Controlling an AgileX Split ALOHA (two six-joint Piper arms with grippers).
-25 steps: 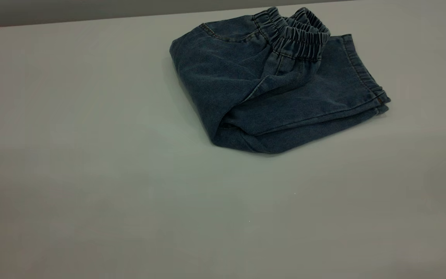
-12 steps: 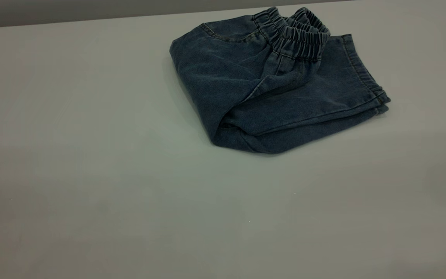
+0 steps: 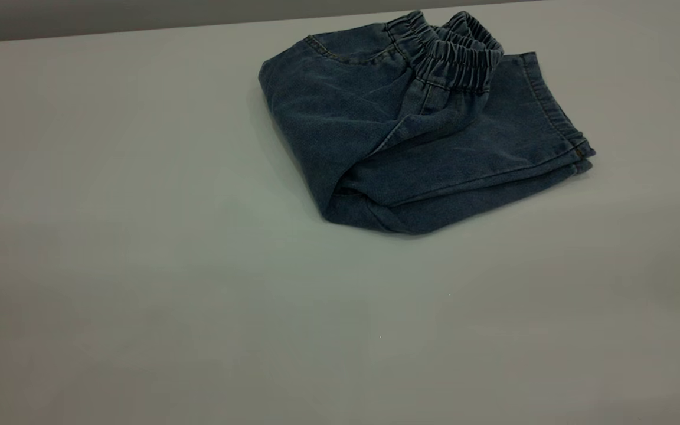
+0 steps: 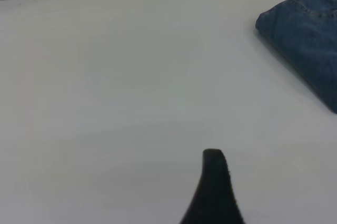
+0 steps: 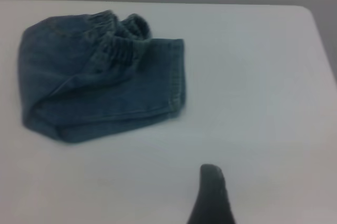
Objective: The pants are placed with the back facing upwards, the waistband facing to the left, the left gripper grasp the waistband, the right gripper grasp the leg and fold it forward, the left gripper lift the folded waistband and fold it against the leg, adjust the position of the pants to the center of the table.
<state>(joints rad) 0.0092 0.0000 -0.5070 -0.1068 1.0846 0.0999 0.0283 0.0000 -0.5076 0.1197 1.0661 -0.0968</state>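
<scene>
The pants [image 3: 422, 130] lie folded into a compact blue denim bundle on the table [image 3: 139, 265], far back and right of the middle in the exterior view. The gathered elastic waistband [image 3: 458, 56] rests on top of the leg [image 3: 493, 147], whose hem points right. Neither gripper shows in the exterior view. A dark part of my left gripper [image 4: 213, 192] hovers over bare table, well away from the pants [image 4: 310, 39]. My right gripper [image 5: 212, 195] is likewise over bare table, a short way in front of the pants [image 5: 100, 81]. Nothing is held.
The table's far edge [image 3: 139, 32] runs just behind the pants, with a dark wall beyond it. The table's rounded corner [image 5: 308, 10] shows in the right wrist view. Broad bare tabletop stretches in front of and left of the bundle.
</scene>
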